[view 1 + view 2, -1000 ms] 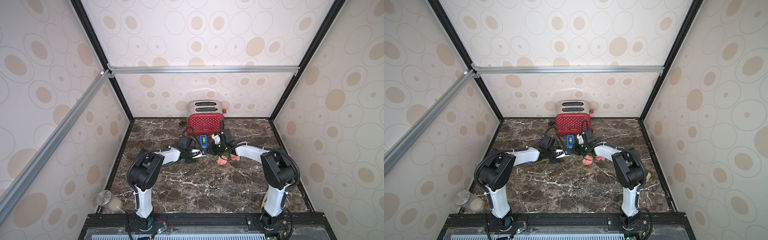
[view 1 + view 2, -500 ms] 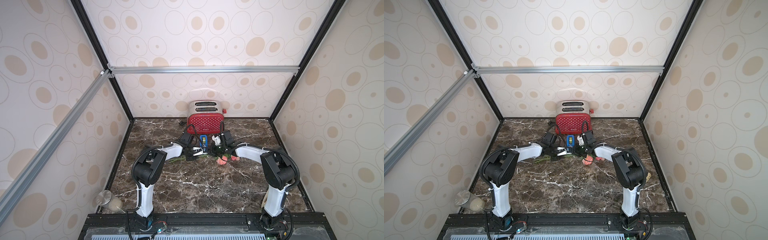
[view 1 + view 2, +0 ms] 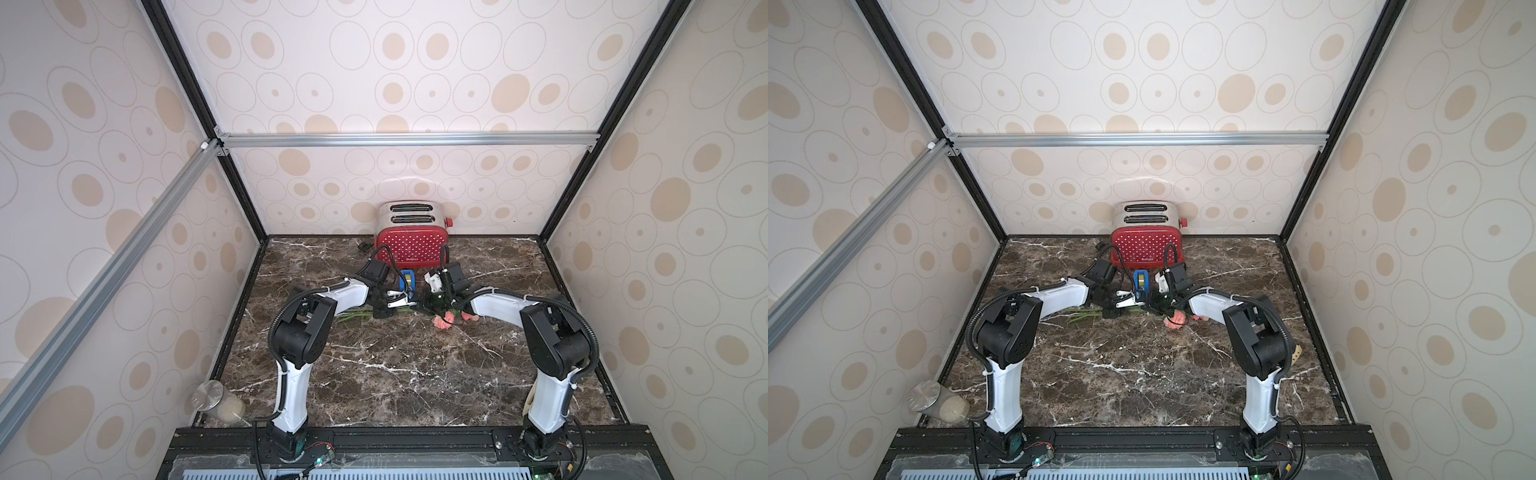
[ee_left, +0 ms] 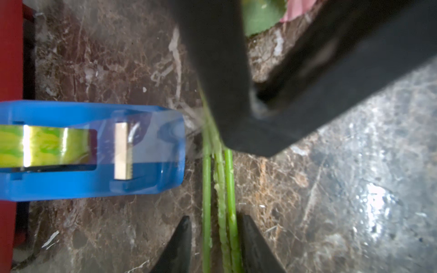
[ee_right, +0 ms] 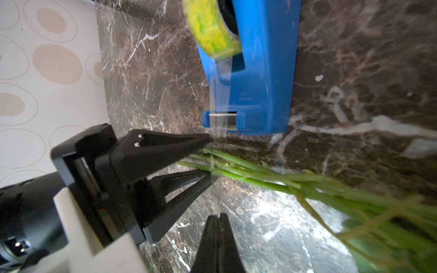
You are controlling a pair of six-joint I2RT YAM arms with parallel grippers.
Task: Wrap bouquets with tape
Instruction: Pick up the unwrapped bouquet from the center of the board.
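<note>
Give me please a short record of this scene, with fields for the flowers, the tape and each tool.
stems: lying on the marble table, ends toward the left arm
blooms: pink, on the table by the right arm
dispenser: blue, yellowish tape roll inside, between the stems and the red toaster
left tool: open, jaws on either side of the stems
right tool: shut on a clear tape strip that seems to run from the dispenser over the stems
</note>
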